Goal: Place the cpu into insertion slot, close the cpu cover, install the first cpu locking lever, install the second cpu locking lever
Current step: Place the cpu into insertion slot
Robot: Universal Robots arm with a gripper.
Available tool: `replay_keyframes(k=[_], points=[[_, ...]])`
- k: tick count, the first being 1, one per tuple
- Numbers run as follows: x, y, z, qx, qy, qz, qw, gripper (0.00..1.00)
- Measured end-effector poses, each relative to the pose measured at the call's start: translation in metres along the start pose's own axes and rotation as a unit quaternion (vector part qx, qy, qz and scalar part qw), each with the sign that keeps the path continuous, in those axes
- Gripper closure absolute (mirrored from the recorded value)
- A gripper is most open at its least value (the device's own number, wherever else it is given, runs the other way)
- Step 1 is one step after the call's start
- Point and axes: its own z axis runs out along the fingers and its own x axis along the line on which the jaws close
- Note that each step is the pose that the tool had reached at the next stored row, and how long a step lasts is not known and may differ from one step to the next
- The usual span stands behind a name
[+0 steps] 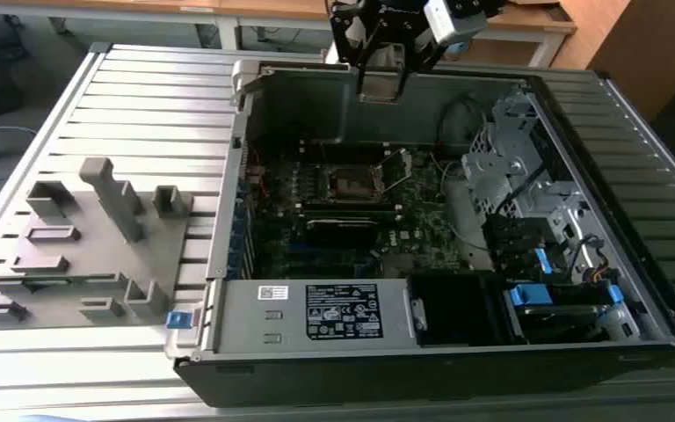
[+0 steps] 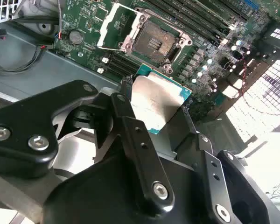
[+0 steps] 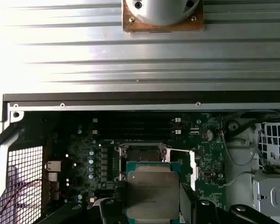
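- bench and open computer case: the tool hangs over the case's far wall.
- motherboard: lies flat in the case and carries the socket.
- tool, second wrist view: pinches the cpu by two opposite edges, above the board and apart from the socket. so thin a hold could slip or tilt.
- insertion slot: bare, with the cpu cover swung open beside it. a skewed descent could bend contacts or catch the cover.
- hidden: the cpu's underside and corner mark. the locking levers are too thin to tell apart.
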Motion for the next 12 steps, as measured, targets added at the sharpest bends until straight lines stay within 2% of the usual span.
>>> replay_keyframes(k=[12], points=[[0.0, 0.0, 0.0001, 0.0001, 0.0, 0.0, 1.0, 0.46]])
